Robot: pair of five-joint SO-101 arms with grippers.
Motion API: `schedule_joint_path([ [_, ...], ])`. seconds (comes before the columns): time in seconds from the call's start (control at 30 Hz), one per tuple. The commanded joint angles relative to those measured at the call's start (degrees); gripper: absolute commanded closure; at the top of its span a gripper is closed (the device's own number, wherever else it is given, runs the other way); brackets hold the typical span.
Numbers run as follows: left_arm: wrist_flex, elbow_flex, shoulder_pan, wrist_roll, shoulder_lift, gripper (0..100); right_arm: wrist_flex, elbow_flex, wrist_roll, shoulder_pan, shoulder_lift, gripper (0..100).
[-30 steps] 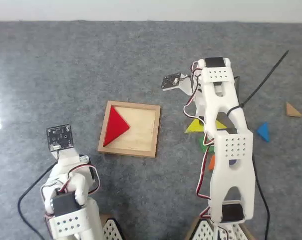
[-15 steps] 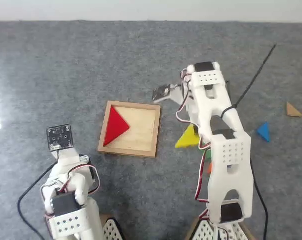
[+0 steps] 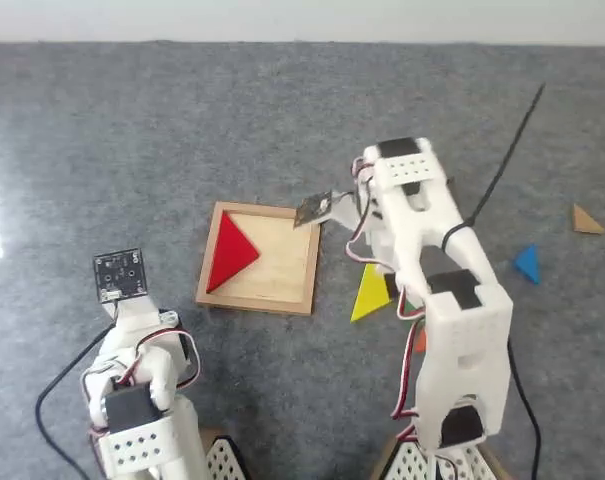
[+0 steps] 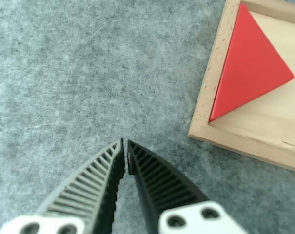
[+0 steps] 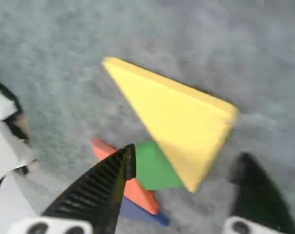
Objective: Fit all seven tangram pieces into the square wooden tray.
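Note:
The square wooden tray (image 3: 304,262) lies left of centre with a large red triangle (image 3: 227,250) in its left half; both also show in the left wrist view, tray (image 4: 209,100) and red triangle (image 4: 249,61). My right gripper (image 5: 186,156) is open over a yellow triangle (image 5: 171,114), which lies just right of the tray (image 3: 370,292). Below it lie green (image 5: 152,170), orange (image 5: 130,187) and dark blue (image 5: 140,214) pieces. My left gripper (image 4: 125,144) is shut with nothing in it, over bare carpet near the tray's front left corner.
A small blue triangle (image 3: 526,262) and a small brown triangle (image 3: 585,219) lie on the grey carpet at the far right. The right arm (image 3: 422,250) covers most of the green and orange pieces. A black cable (image 3: 507,160) runs off to the back right.
The right arm has swung left toward the tray, and the yellow triangle has shifted left and turned. The left arm has kept still.

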Motion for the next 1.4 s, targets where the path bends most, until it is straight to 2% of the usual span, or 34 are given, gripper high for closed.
schedule_joint_path([
  [0.0, 0.4, -0.4, -0.3, -0.4, -1.0, 99, 2.2, 4.4, -1.4, -3.7, -7.6, 61.3],
  [0.2, 0.4, -0.4, -0.3, -0.4, -1.0, 99, -8.8, 12.0, -8.1, -7.8, -10.9, 59.5],
  [0.43, 0.4, -0.4, -0.3, -0.4, -1.0, 99, -18.5, 17.9, -10.0, -9.0, -10.5, 58.1],
  [0.57, 0.4, -0.4, -0.3, -0.4, -1.0, 99, -19.0, 17.8, -10.1, -8.9, -9.4, 58.4],
  [0.7, 0.4, -0.4, -0.3, -0.4, -1.0, 99, -19.6, 17.4, -9.0, -6.6, -9.1, 63.9],
  [0.87, 0.4, -0.4, -0.3, -0.4, -1.0, 99, -19.6, 17.6, -8.2, -5.5, -9.1, 63.4],
  [1.07, 0.4, -0.4, -0.3, -0.4, -1.0, 99, -19.6, 17.5, -7.0, -5.3, -9.1, 74.5],
  [1.37, 0.4, -0.4, -0.3, -0.4, -1.0, 99, -19.5, 17.3, -7.0, -5.2, -9.4, 75.1],
])
